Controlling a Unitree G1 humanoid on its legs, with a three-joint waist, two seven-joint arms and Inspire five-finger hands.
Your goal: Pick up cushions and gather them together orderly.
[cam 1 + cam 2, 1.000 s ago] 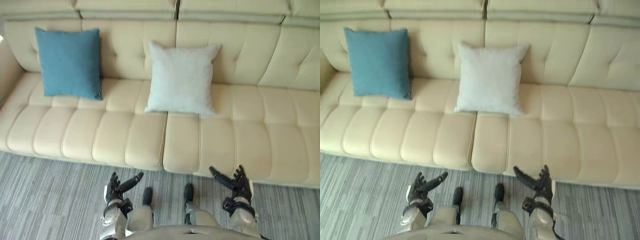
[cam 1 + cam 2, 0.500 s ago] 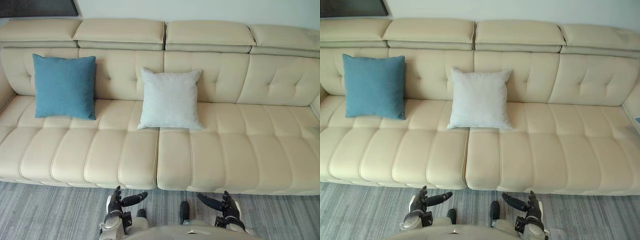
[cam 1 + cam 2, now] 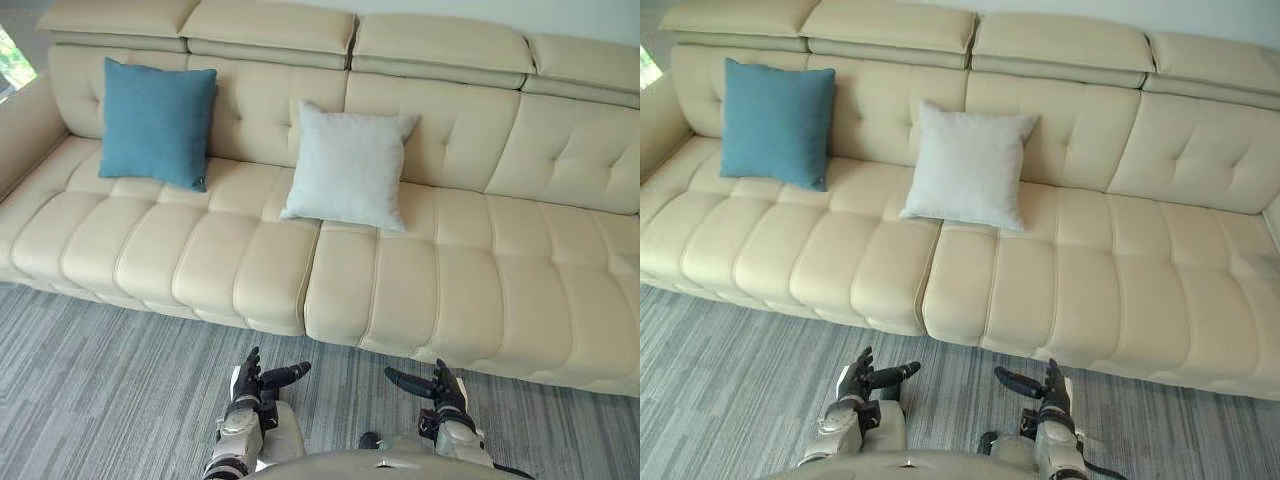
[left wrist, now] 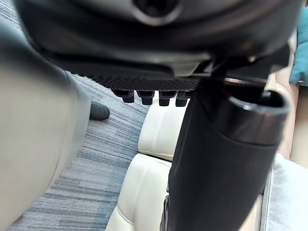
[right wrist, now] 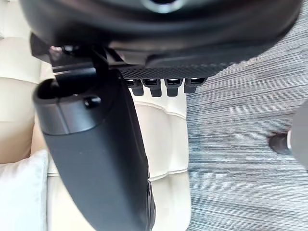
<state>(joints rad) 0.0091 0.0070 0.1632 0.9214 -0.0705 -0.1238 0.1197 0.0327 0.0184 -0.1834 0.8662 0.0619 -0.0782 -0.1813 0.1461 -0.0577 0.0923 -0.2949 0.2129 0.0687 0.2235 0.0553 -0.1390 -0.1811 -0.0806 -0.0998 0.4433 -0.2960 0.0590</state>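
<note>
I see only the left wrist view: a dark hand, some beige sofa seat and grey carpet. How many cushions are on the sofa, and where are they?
Observer: Two. A square teal-blue fabric cushion leans on the backrest near the left end of the beige leather sofa.
Operator: And the second one?
Observer: A square pale grey fabric cushion leans on the backrest near the middle, apart from the blue one.
Operator: Does the right hand hold anything?
Observer: No. The right hand is open with straight fingers, low over the grey carpet in front of the sofa, level with the left hand.
</note>
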